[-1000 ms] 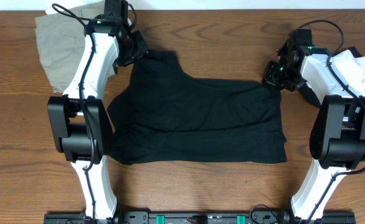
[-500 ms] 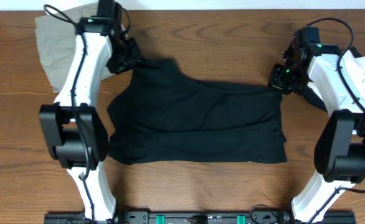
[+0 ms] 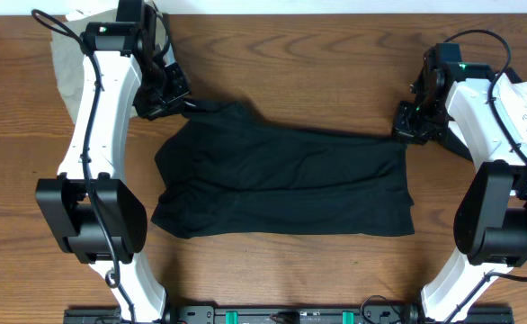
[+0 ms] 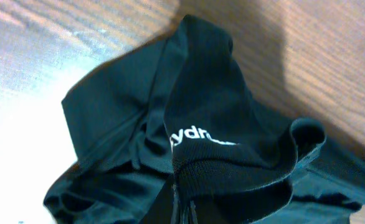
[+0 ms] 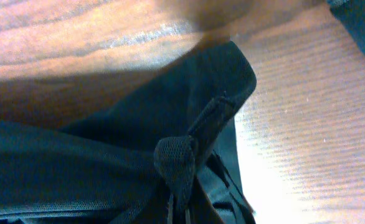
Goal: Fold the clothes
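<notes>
Clothes: black T-shirt (image 3: 281,180), spread crosswise on the middle of the table (image 3: 290,54), between the two arms; khaki-grey garment (image 3: 63,67) heaped at the far left, white printed garment (image 3: 520,103) at the far right, both apart from the shirt.
Left gripper (image 3: 166,94): clenched on the black T-shirt at the neck; the collar (image 4: 232,168) is bunched at the fingertips, with cloth tented up toward them.
Right gripper (image 3: 409,124): clenched on the shirt's far right end; the hem corner (image 5: 176,155) is wadded into a small knot at the fingertips.
Lie: far edge drawn out between the two grips; near edge flat on the wood; left end rumpled, body smooth with shallow creases.
Material: thin, soft, matte knit; fine mesh weave shows at the right wad; ribbed band at the collar; white lettering (image 4: 198,135) inside the neck, partly hidden.
Shape: broad rectangle, limp, keeps no form of its own.
Table surface: wood grain, glossy under the wrist cameras; cloth likely slides on it easily.
Risk, slip: both holds take little cloth; a hard pull apart could tug the wad free.
Risk, skew: the left hold is on the collar, not a shoulder, so a fold carried over from here would probably land crooked.
Risk, drag: the near edge may travel instead of staying put if lifted too fast.
Risk, snag: the right arm is just beside the white printed garment and could sweep it.
</notes>
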You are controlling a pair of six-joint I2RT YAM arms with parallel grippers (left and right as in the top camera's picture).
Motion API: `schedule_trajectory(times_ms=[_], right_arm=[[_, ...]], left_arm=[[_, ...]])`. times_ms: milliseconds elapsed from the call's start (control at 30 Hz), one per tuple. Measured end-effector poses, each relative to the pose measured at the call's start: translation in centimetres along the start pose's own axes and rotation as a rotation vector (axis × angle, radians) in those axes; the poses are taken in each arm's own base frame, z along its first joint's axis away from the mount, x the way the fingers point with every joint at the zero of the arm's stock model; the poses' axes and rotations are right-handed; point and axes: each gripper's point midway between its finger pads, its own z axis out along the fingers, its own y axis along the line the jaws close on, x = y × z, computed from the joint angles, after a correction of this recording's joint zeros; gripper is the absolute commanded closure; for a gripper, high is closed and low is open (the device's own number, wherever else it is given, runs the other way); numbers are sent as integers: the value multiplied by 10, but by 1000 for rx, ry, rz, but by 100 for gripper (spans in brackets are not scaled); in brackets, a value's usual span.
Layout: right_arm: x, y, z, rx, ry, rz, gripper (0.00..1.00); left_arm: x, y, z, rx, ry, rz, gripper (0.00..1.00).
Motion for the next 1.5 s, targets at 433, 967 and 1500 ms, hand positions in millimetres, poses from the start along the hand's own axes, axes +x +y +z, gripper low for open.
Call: schedule_trajectory(times_ms=[433,967,1500], right_arm=[[23,-14,-1,70,89,-17,99],[53,-22,-51,98,85,-31,99],[74,-28,-15,139,137,-45,99]], left_arm=[[31,20,-3,-91,121,9,94],[47,31,-7,-143,188,17,94],[68,38,-42,-160,167,43,94]])
